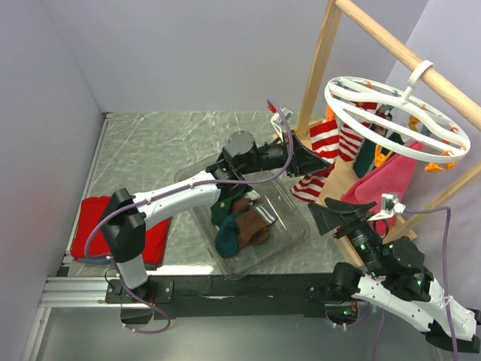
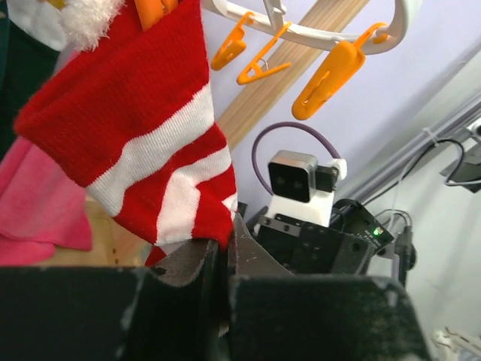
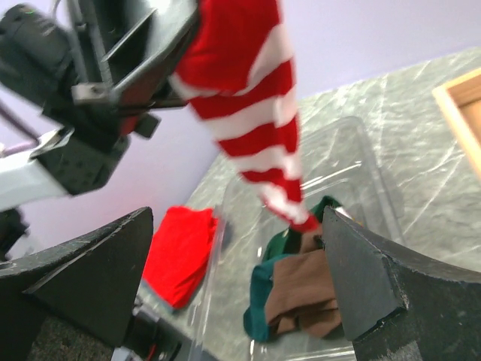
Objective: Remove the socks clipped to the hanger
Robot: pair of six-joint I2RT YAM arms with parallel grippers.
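Green socks [image 1: 228, 235], two, in tray [image 1: 291, 222]

Grey marble-look tbl [image 1: 165, 143] w/ clear bin [image 1: 291, 216] centre, folded red cloth [image 1: 89, 226] at left.

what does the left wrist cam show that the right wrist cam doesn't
Only left wrist: the hanger rim with orange pegs, the wooden rail and a pink sock.
Only right wrist: the clear bin with green-and-brown socks in it, and the red cloth beside it.
Both: the striped sock, pinched in the left gripper.
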